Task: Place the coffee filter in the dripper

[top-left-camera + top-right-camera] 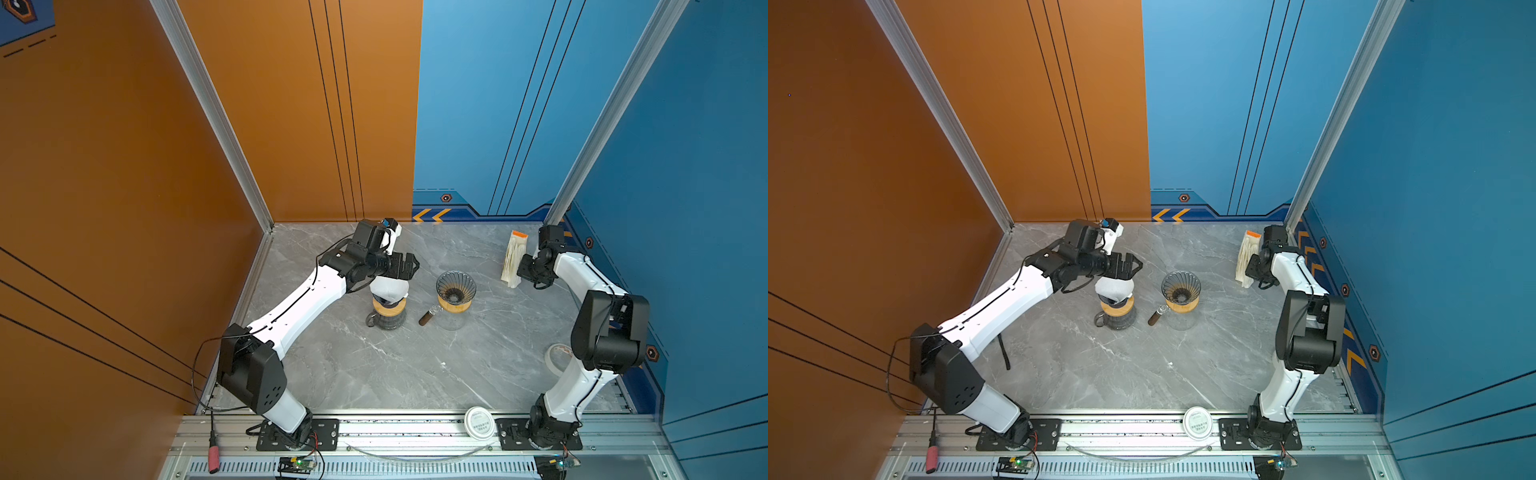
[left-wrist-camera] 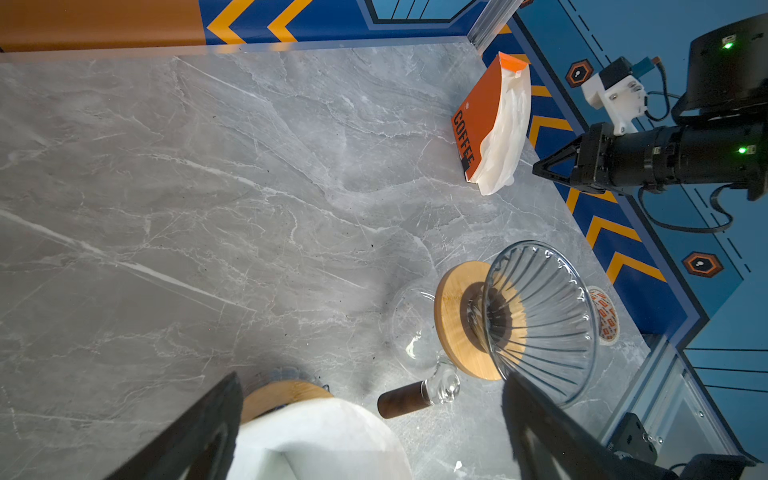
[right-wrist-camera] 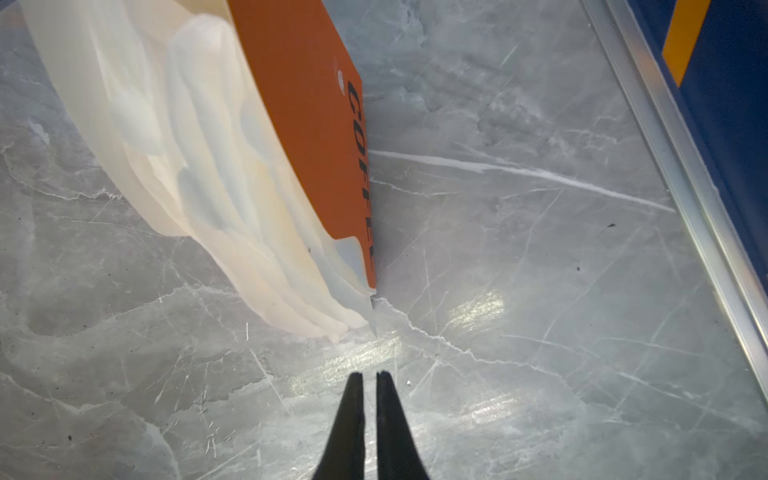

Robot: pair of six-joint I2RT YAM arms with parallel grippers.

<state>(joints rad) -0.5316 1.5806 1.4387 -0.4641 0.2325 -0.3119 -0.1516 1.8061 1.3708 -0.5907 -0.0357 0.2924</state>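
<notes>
Currently the right gripper (image 3: pixel 370 374), jaws nearly together and empty, is facing the coffee filter pack (image 3: pixel 216 158) corner; it should be pinching one sheet only.

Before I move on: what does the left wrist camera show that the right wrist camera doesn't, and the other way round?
Only the left wrist view: the empty clear ribbed glass dripper, and the white paper filter cone near the open left gripper. Only the right wrist view: the bare gap between the right gripper, nearly closed and empty, and the lower corner of the orange COFFEE filter pack. Both: that pack, the grey marble table, and the right gripper.
</notes>
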